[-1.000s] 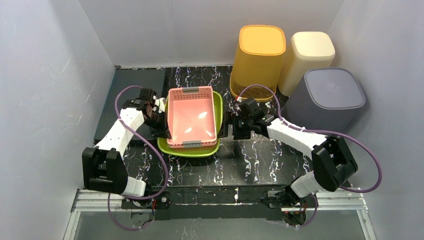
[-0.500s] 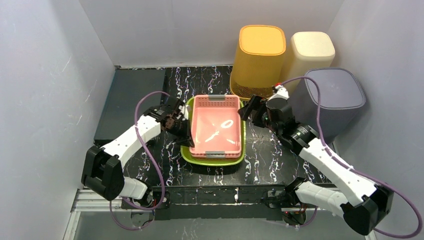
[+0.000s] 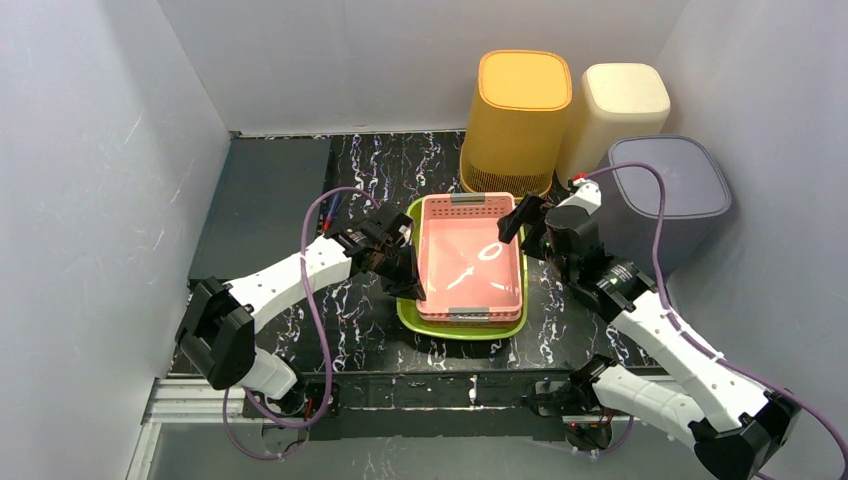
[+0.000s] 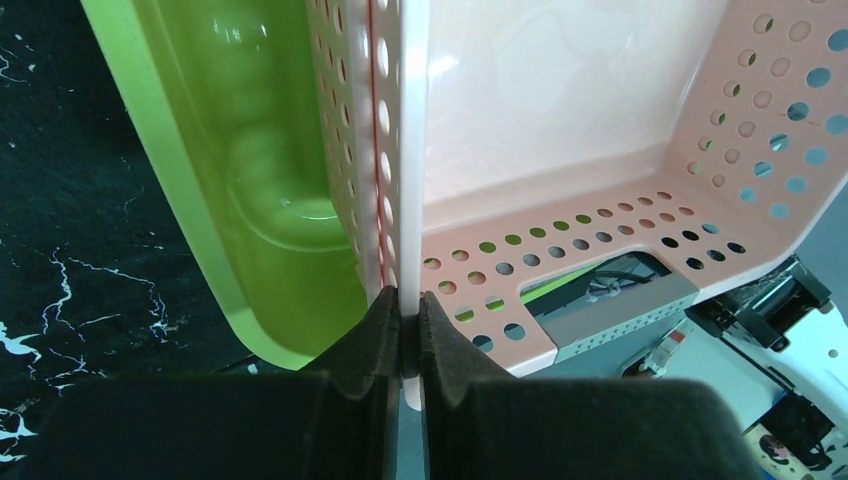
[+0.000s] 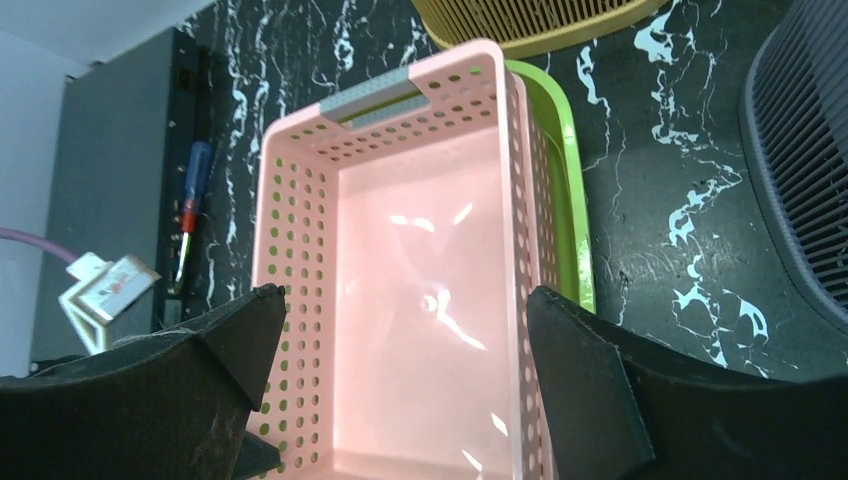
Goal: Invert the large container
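Pink perforated plastic basket (image 3: 470, 258), likely the large container, is sitting nested in a glossy green rounded plastic tub (image 3: 452, 331) mid-table. Its thin nine-o'clock wall is being pinched between the left gripper's (image 4: 402, 325) dark foam-lined jaws, presumably for tipping. At three o'clock the right gripper (image 3: 522, 215) is being held spread wide, gripping nothing.

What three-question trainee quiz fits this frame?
1. True or false: the pink basket sits nested inside the green tub.
2. What do the left jaws clamp? A) the green tub's rim B) the pink basket's side wall C) nothing
3. Fill in: the right jaws, above the basket's far right corner, are ____.

Key: 1 true; 2 B; 3 open.
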Controlling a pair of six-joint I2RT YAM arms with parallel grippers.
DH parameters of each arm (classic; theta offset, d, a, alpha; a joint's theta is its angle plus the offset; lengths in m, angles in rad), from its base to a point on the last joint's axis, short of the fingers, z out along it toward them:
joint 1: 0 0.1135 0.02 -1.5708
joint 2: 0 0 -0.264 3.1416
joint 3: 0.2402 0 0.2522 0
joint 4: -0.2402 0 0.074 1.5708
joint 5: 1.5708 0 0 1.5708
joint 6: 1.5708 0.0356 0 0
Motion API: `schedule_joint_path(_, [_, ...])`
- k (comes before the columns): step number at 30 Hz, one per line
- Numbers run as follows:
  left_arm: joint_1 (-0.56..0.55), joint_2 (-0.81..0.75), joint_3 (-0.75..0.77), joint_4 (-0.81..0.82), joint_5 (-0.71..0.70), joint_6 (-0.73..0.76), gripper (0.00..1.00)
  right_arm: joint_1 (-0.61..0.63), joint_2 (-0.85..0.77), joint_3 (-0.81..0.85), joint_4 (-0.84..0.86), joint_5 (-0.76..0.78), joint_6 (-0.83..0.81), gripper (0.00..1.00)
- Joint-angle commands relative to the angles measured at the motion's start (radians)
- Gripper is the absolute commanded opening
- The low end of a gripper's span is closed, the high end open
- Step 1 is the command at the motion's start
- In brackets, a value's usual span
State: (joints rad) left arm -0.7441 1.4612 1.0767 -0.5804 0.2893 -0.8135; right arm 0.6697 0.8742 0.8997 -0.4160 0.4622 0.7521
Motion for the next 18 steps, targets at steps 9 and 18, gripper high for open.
schedule_joint_path(9, [-0.005, -0.118, 0.029, 0.008, -0.022, -0.042, 0.0, 0.001, 0.122, 0.102, -0.071, -0.064, 0.035, 0.99])
schedule_joint_path(18, [0.011, -0.168, 0.06, -0.007, -0.078, -0.08, 0.0, 0.001, -0.057, 0.126, 0.048, -0.09, -0.012, 0.99])
